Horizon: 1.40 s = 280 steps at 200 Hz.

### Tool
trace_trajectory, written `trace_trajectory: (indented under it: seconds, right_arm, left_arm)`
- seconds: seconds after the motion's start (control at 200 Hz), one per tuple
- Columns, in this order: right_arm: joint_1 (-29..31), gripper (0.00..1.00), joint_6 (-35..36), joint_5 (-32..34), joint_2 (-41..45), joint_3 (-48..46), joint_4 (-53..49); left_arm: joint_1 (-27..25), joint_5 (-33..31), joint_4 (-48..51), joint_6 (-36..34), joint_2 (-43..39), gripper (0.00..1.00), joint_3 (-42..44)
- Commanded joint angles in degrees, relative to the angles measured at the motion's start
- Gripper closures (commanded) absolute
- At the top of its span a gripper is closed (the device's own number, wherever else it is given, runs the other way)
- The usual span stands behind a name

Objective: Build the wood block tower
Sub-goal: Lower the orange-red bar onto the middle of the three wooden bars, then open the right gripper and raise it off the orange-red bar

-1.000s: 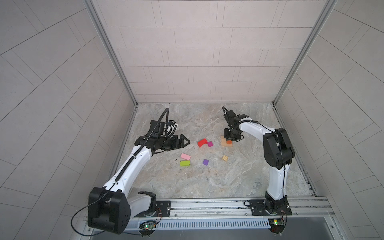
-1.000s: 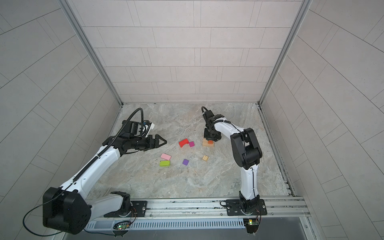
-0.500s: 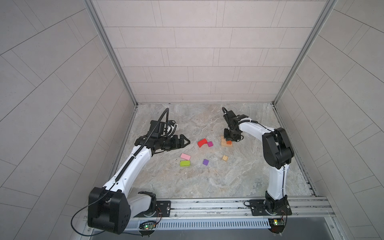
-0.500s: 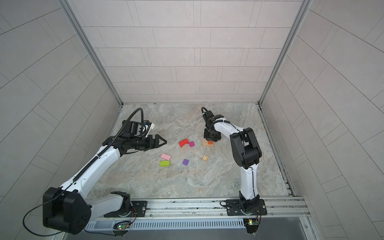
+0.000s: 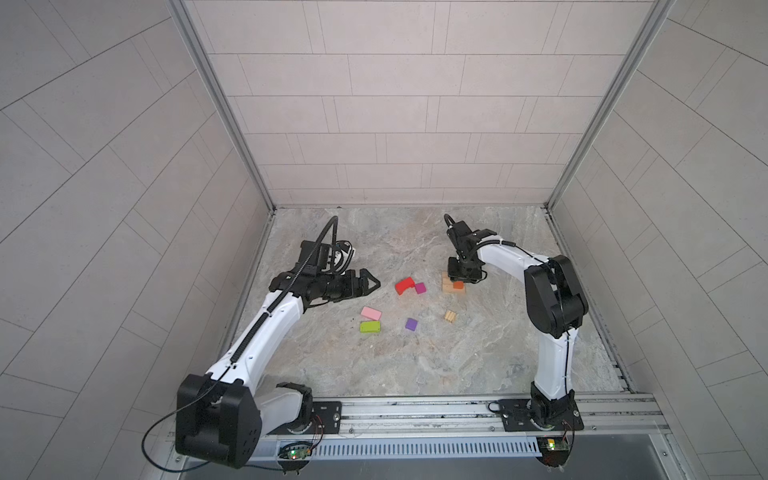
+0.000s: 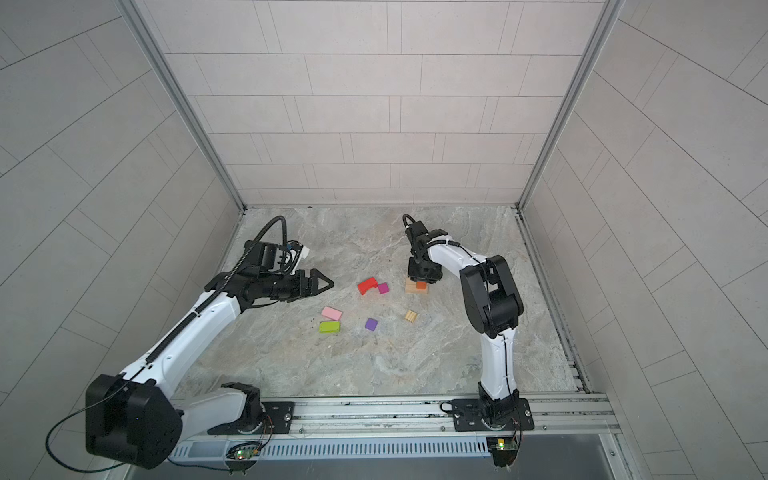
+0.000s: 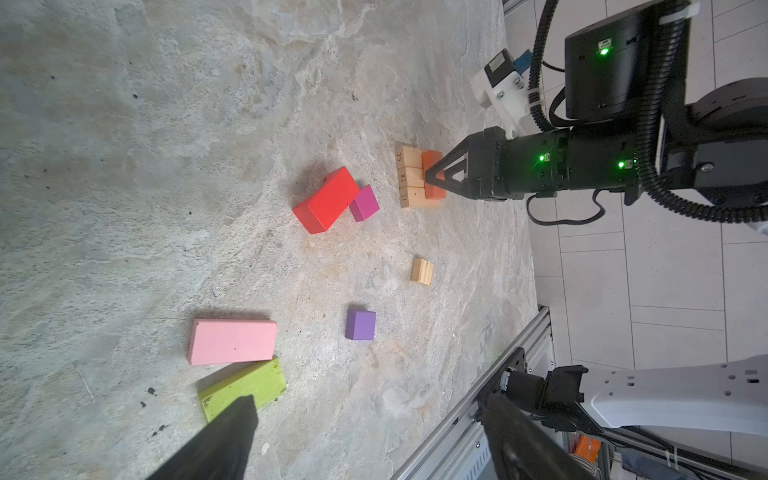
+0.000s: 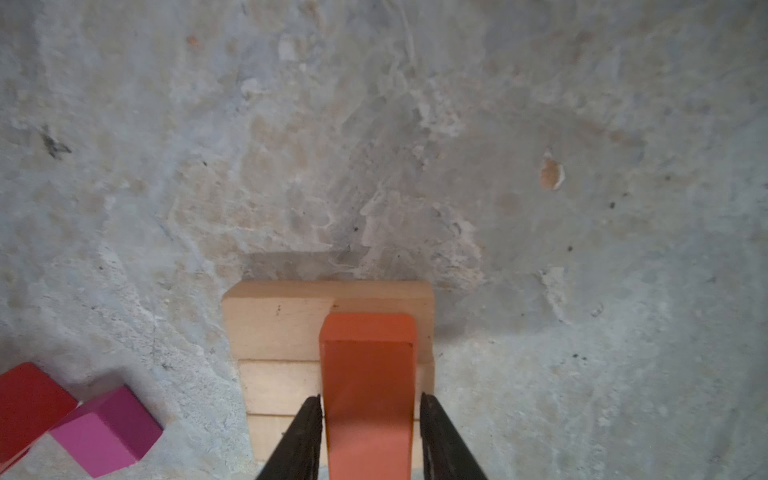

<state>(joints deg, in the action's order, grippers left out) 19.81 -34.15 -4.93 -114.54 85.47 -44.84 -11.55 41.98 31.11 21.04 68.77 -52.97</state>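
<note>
**Orange block on the tan base**

Right of centre on the worktop (image 5: 415,374), the wood block tower (image 5: 452,286) is only two layers. Three tan bars (image 8: 274,328) lie side by side, and the orange block (image 8: 368,374) lies flat across them. The right pincer (image 8: 370,397) points down over the orange block, its jaws a little apart, one on each side of it. Left of the tower, the red arch (image 5: 404,286) touches the magenta cube (image 5: 420,288). Nearer lie a small tan block (image 5: 450,316) and the purple cube (image 5: 411,324). Further left, the pink rectangle (image 5: 370,313) sits just beside the lime green rectangle (image 5: 370,327). The left pincer (image 5: 376,284) hovers left of the arch, jaws wide apart and empty.
</note>
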Motion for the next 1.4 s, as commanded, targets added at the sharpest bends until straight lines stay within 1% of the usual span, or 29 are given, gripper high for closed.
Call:
trace_trajectory:
  seconds: [0.0,0.105,0.355,0.54,0.66,0.736,0.811,1.001,1.081,1.126,1.191,1.271,1.396]
  right_arm:
    - [-0.21,0.58,0.62,0.35,0.1,0.26,-1.51]
    - [-0.21,0.57,0.69,0.05,0.28,0.81,-1.64]
    - [-0.21,0.56,1.1,-0.61,1.57,2.83,-2.73]
    - [-0.21,0.56,1.44,-0.7,4.73,3.03,-3.35]
    - [-0.24,0.55,1.87,-1.04,7.49,2.36,-3.59]
    - [-0.26,0.52,2.09,-0.89,10.04,1.35,-3.29]
    - [-0.17,0.48,2.32,-1.07,13.17,-0.87,-1.67]
    - [-0.22,0.34,3.33,-3.64,21.03,-7.95,3.87]
    - [-0.21,0.23,3.52,-4.35,24.43,-11.52,6.54]
    - [-0.21,0.19,3.5,-4.97,26.3,-13.59,7.92]
    - [-0.21,0.14,3.15,-5.58,28.87,-16.53,9.67]
    - [0.0,0.09,2.2,-6.45,31.51,-20.05,11.9]
    - [0.48,0.06,1.29,-7.2,34.58,-24.36,14.39]
  left_arm:
    - [-0.14,0.22,-0.18,0.06,-0.55,0.08,0.55]
    - [-0.18,0.21,-0.13,0.05,-0.59,0.08,0.55]
    - [-0.18,-0.05,-0.14,-0.07,-0.47,0.08,0.54]
    - [-0.12,-0.5,0.22,0.05,0.11,0.08,0.51]
    - [-0.24,-1.77,0.6,2.06,-0.07,0.08,0.62]
    - [-0.23,-3.35,0.46,5.6,-0.86,0.08,1.73]
    - [-0.27,-8.91,3.3,9.89,-2.18,0.07,2.48]
    - [-0.22,-12.05,2.01,20.07,-6.4,0.07,6.43]
    - [-0.32,-11.89,1.17,27.23,-6.34,0.07,7.76]
    - [-0.52,-10.94,0.23,30.34,-6.03,0.08,8.48]
    - [-2.09,-11.9,-0.61,35.54,-5.46,0.09,8.97]
    - [-5.12,-17.28,1.75,40.9,-4.6,0.12,8.19]
    - [-9.08,-23.01,4.99,48.37,-2.43,0.13,6.67]
